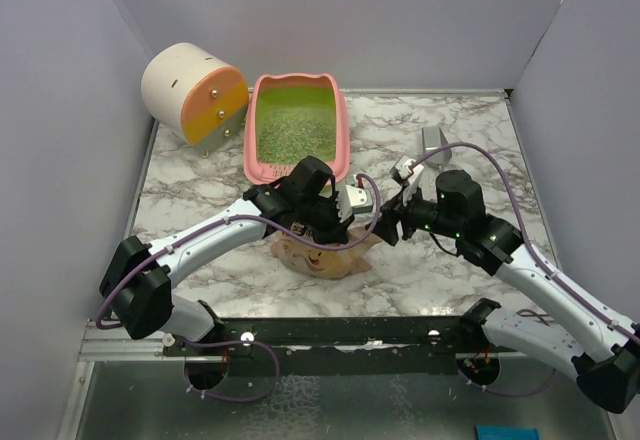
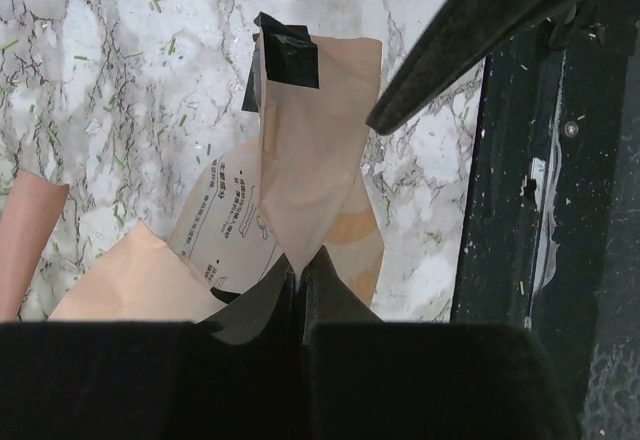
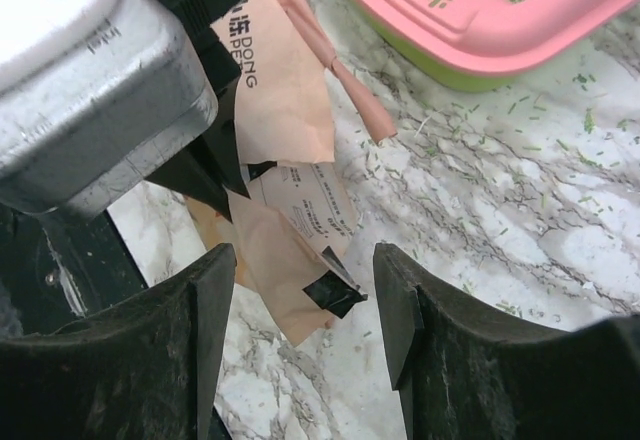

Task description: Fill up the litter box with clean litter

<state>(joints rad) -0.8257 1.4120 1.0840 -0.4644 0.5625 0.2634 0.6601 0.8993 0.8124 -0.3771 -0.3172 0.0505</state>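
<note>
I've the left gripper point(image 2: 300, 265) pinching the tan paper pouch point(image 2: 315, 150), right gripper point(image 3: 305, 255) spread beside it; the pink plastic litter box point(image 1: 250, 132), greenish granular litter point(image 1: 295, 125) inside, lies just beyond, lengthwise toward the far edge of the marble table point(image 1: 450, 260), nearer my left arm.

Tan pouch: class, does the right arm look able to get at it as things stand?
Probably yes. The right gripper has its jaws open, with the taped flap of the tan pouch just ahead and nothing between. The left gripper pinches the pouch.

The clean litter point(image 1: 293, 132) lies in the litter box point(image 1: 343, 135), cylinder point(image 1: 193, 95) at its left, pouch point(image 1: 320, 260) before it.
</note>
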